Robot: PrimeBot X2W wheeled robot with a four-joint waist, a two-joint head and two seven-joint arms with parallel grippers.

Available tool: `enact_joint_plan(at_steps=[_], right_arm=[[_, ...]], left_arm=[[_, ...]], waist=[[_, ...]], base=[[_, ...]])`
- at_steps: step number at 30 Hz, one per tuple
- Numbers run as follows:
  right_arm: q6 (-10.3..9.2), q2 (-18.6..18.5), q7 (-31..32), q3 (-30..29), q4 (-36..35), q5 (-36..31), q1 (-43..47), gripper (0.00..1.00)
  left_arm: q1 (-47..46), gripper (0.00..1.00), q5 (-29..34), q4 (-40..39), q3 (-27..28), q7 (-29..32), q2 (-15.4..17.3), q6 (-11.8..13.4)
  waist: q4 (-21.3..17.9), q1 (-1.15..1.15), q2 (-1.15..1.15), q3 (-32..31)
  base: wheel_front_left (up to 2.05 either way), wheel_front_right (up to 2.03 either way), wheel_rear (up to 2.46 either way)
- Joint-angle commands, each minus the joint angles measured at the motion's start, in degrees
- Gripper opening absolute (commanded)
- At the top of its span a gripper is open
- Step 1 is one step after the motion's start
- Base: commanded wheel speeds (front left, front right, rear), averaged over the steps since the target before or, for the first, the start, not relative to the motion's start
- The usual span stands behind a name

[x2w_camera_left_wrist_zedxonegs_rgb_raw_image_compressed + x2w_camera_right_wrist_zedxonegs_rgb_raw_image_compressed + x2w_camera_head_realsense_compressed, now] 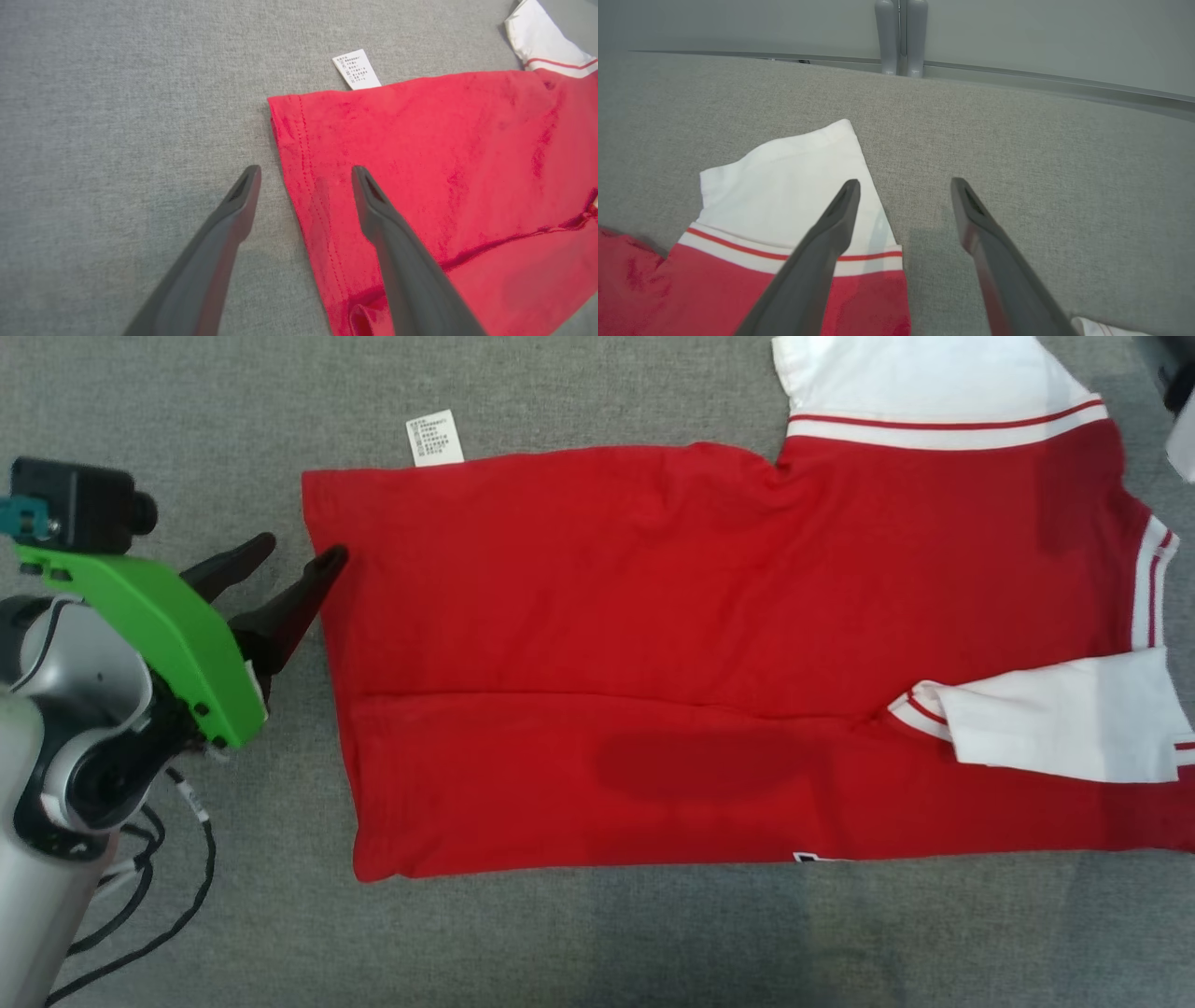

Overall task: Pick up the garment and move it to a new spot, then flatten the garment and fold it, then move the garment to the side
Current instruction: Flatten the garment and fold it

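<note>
While the folded red-and-white shirt (653, 616) lies on grey fabric (597, 933), the left gripper (301, 548) is seen spread astride its hem (303, 154), and the right gripper (906, 184) spread at a white sleeve (784, 186).

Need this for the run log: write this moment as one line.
garment: spread on grey surface | left gripper: open, straddling hem | right gripper: open above white sleeve edge | held: nothing

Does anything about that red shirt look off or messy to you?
Slightly. A care label pokes out past the far edge of the red shirt, and one white sleeve lies folded over the body while the other sleeve sticks outward. Nothing looks torn or spilled.
</note>
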Motion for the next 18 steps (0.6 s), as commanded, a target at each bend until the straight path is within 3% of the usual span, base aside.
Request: enact_joint_plan(at_steps=[1, 6, 18], right_arm=[[0.02, 0.8, -0.9, 0.8, 2.8, -1.5, -3.1, 1.00], [0.02, 1.9, -2.7, 2.8, 11.3, -4.9, -9.2, 1.00], [0.03, 1.7, -3.3, 5.6, 20.1, -4.7, -10.6, 1.00]], left_arm=[[-3.4, 1.00, 1.0, 2.5, -1.2, 0.9, -1.6, -1.0], [-9.7, 1.00, 1.8, 10.7, -4.7, 2.6, -5.9, -3.9], [-15.2, 1.00, 4.1, 19.9, -7.9, 1.2, -10.8, -6.8]], waist=[[4.1, -0.01, 0.43, 5.1], [6.4, -0.01, 0.43, 6.1], [8.1, -0.01, 0.43, 5.7]], base=[[0.00, 0.00, 0.00], [0.00, 0.00, 0.00], [0.00, 0.00, 0.00]])
